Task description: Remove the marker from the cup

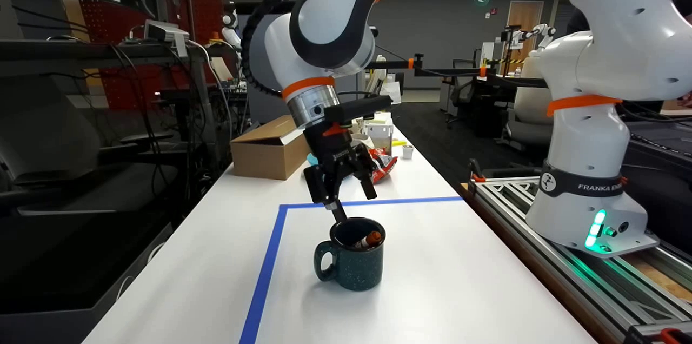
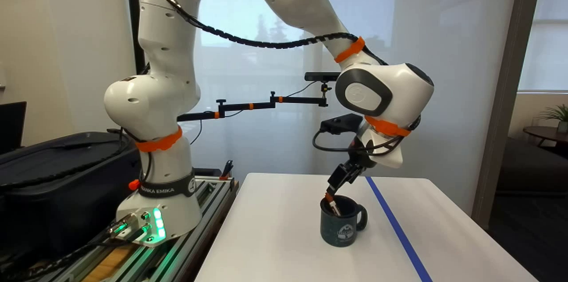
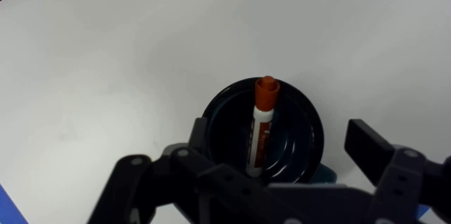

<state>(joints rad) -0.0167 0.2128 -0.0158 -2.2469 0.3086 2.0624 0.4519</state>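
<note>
At the lower left and lower right of the wrist frame, the fingers (image 3: 368,150) of the gripper (image 3: 277,130) are spread wide, with nothing clasped between them. The marker (image 3: 260,136) is framed in the gap, somewhat nearer the finger at left; its orange cap (image 3: 267,93) is turned toward the top of the frame, and its long axis is set almost vertical, roughly square to the line on which the fingers would be brought together.

It is propped in the dark teal cup (image 3: 297,118), at a slant with the cap at the rim. In an exterior view, the fingertips (image 2: 337,180) are shown just beside the cap; whether contact is made cannot be told. The grasp is judged to hinge on that crossing: the cap would need to be pinched without the rim being caught, the finger at right of the wrist frame being seen outside the cup's edge.

The cup is stood upright on a white table (image 1: 443,279), near the centre of an exterior view, with blue tape (image 1: 265,273) run along the surface to its left. Farther up that frame, a cardboard box (image 1: 267,157) and a red packet (image 1: 385,164) are set toward the far end. Beyond, a grey chair (image 1: 527,103) and a wooden door (image 1: 529,17) are seen at the upper right.
</note>
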